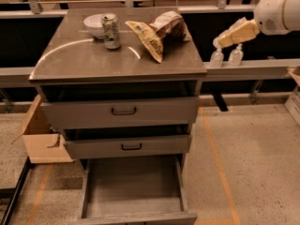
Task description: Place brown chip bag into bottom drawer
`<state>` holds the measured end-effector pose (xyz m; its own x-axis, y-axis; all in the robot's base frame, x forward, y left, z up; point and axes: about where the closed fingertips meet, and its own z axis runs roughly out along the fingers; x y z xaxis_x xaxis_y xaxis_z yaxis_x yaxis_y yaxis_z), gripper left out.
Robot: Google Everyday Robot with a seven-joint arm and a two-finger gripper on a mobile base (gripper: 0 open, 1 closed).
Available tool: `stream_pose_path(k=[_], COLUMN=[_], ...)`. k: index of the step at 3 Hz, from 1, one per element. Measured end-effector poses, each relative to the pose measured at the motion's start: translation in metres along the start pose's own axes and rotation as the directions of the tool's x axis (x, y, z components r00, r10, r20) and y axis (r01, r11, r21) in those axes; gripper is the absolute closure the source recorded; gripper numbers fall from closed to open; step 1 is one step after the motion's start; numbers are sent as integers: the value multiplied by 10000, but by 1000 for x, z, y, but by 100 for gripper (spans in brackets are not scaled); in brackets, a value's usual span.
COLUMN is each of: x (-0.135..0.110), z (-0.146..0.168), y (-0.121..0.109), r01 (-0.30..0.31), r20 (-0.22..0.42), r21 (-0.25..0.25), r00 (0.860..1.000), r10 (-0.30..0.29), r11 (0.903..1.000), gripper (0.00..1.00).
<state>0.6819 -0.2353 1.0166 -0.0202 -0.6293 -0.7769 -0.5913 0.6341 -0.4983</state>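
Note:
The brown chip bag (pixel 157 32) lies on the grey cabinet top (pixel 84 60), toward its back right, with its tan-yellow lettered end pointing to the front. The bottom drawer (pixel 133 191) is pulled out below the two upper drawers and holds nothing. My gripper (pixel 221 40) hangs in the air at the upper right. It is on a white arm, points left, and is to the right of the bag higher than the bag, apart from it. It holds nothing that I can see.
A green-white drink can (pixel 111 31) and a white bowl (pixel 93 25) stand on the cabinet top left of the bag. Two small clear bottles (pixel 226 57) sit on a ledge right of the cabinet, under the gripper. A cardboard box (pixel 42 139) stands at the cabinet's left.

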Motion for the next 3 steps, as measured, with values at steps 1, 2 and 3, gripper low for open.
stream_pose_path(k=[1, 2, 3], x=[-22, -19, -14], z=[15, 13, 23], y=[-15, -12, -16], r01=[-92, -78, 573], r20=[511, 428, 561], r21=[507, 407, 416], r00=[9987, 9991, 9966], r10=[66, 61, -596], r11=[9987, 9991, 9975], gripper=[0, 0, 0])
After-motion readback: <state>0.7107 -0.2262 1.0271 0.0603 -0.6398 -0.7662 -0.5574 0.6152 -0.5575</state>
